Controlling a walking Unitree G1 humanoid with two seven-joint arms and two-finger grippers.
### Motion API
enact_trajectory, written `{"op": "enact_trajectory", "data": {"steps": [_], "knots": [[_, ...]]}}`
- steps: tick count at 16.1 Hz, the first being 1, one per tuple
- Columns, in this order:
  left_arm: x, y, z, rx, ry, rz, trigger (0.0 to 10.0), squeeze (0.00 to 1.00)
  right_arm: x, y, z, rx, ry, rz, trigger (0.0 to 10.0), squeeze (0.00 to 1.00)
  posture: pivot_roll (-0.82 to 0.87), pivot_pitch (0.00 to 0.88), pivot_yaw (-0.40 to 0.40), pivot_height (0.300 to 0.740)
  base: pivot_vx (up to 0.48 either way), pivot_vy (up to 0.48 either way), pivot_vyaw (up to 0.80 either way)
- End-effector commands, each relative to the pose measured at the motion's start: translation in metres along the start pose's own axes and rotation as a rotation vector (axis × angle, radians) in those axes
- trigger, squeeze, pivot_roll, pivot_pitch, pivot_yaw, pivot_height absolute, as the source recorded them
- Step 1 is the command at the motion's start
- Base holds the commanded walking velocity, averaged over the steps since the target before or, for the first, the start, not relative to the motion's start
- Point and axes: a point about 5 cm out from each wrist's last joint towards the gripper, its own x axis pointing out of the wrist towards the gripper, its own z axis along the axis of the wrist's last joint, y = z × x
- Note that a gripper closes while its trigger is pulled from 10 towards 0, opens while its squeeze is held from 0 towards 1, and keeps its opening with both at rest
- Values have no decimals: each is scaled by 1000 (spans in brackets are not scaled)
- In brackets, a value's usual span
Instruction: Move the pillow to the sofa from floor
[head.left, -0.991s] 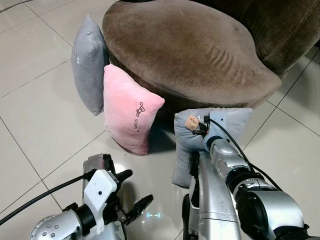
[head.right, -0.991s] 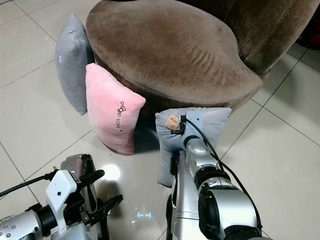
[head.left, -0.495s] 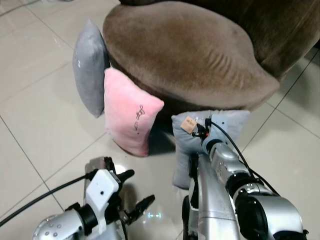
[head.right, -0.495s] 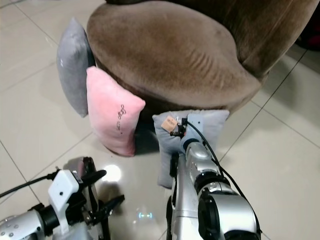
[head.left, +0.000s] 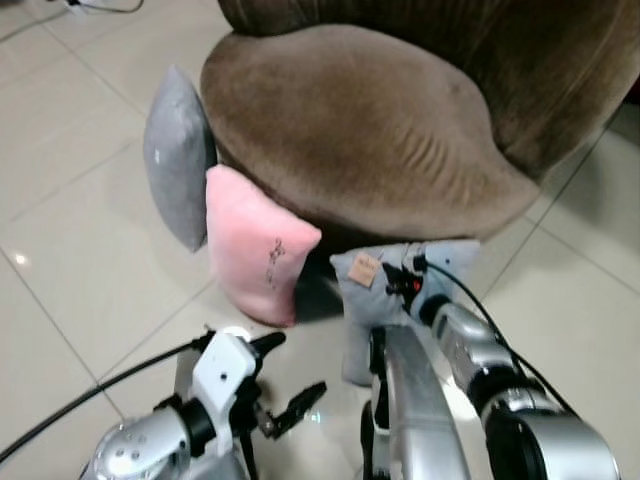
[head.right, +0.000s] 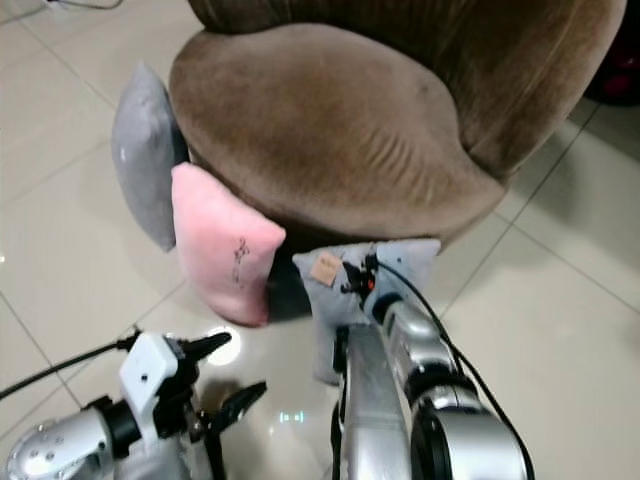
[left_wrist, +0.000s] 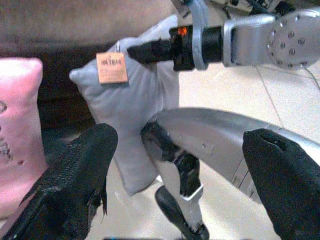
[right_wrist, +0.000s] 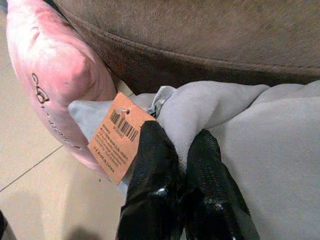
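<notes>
A light grey pillow (head.left: 358, 310) with a brown paper tag (right_wrist: 117, 135) stands on its edge against the base of the brown sofa (head.left: 370, 110). My right gripper (right_wrist: 181, 145) is shut on the pillow's top edge, right beside the tag. The pillow's lower corner (left_wrist: 134, 186) is down by the floor tiles. My left gripper (head.left: 290, 375) hovers open and holds nothing, low over the floor to the left of the pillow. Its wrist view looks across at the pillow and my right arm (left_wrist: 250, 37).
A pink pillow (head.left: 255, 245) and a darker grey pillow (head.left: 175, 150) lean against the sofa's left side. The sofa seat (head.right: 320, 110) is wide and bare, with its backrest rising behind. Glossy tiled floor (head.left: 80, 250) spreads to the left and right.
The camera has shifted, so the whole scene sits lower and farther off. My right gripper keeps its hold on the grey pillow. My left gripper has come up and forward a little.
</notes>
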Motion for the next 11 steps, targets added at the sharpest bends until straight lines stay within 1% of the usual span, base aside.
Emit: {"op": "enact_trajectory", "data": {"steps": [1, 3, 5, 8, 9, 11], "knots": [[1, -3, -7, -15, 23, -9, 10000, 0, 2, 3, 12, -22, -61, 34, 10000, 0, 5, 212, -48, 604, 0, 0, 0], [4, -3, -8, -14, 20, -15, 10000, 0, -4, -2, 8, -15, -71, 23, 10000, 0, -8, 204, -42, 624, 0, 0, 0], [5, -4, -9, -14, 19, -21, 10000, 0, -7, -2, 5, -9, -79, 28, 10000, 0, -12, 199, -38, 638, 0, 0, 0], [7, -2, -10, -8, 14, -17, 10000, 0, -18, -3, 7, 5, -128, 40, 10000, 0, -20, 175, -35, 663, 0, 0, 0], [9, 1, -8, -7, -8, 7, 10000, 0, -28, -3, 13, 18, -172, 53, 10000, 0, -28, 147, -29, 673, 0, 0, 0], [14, 8, -2, -2, -49, 38, 10000, 0, -46, 3, 24, 27, -238, 90, 10000, 0, -41, 113, -12, 693, 0, 0, 0]]}}
